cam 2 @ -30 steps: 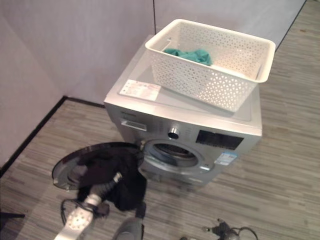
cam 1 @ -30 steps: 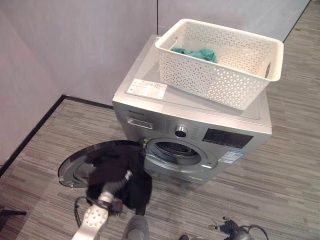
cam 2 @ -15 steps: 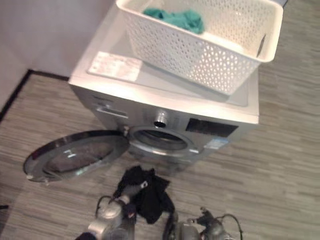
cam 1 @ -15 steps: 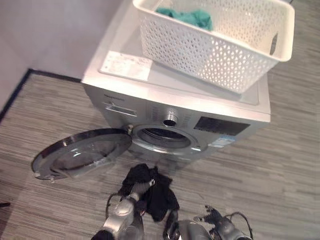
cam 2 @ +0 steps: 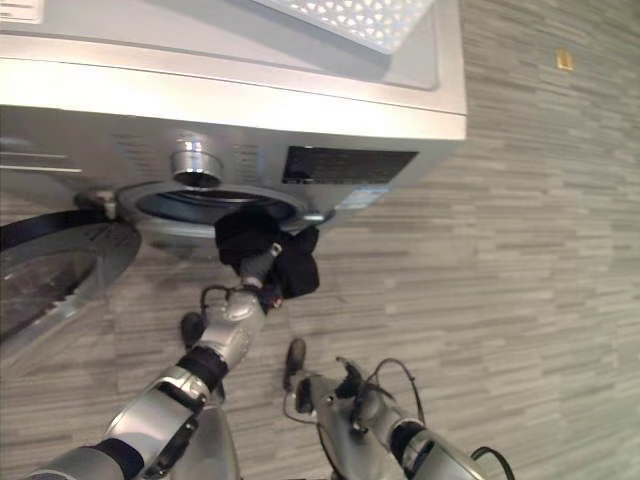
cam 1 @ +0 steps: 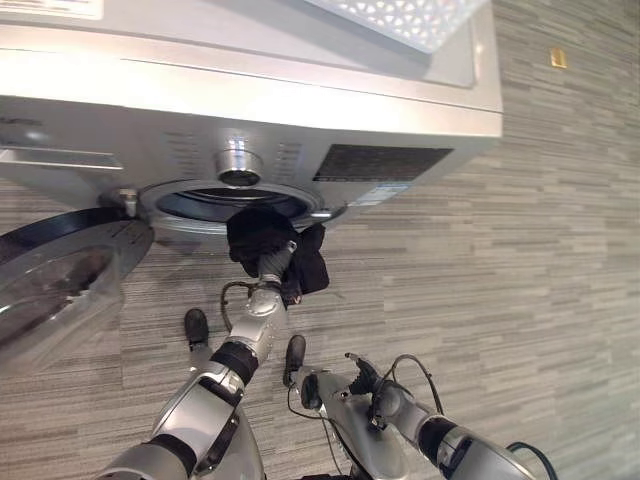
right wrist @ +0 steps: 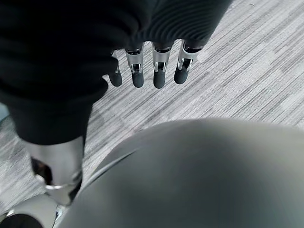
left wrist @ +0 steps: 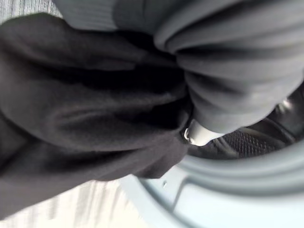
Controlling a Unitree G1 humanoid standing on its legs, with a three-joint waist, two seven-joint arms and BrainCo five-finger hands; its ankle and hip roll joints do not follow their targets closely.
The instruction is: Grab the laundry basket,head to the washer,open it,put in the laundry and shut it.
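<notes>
While one silver washer (cam 1: 300,110) stands with its round door (cam 1: 60,285) swung open, the left hand (cam 1: 276,262) holds one black garment (cam 1: 262,232) at the rim of the drum opening (cam 1: 215,200), fingers buried in the cloth. One white basket (cam 1: 410,12) sits on top. The right hand (right wrist: 152,66) hangs low, fingers relaxed and empty.

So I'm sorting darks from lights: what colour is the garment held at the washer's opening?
Black, clearest in the left eye view: the garment.
</notes>
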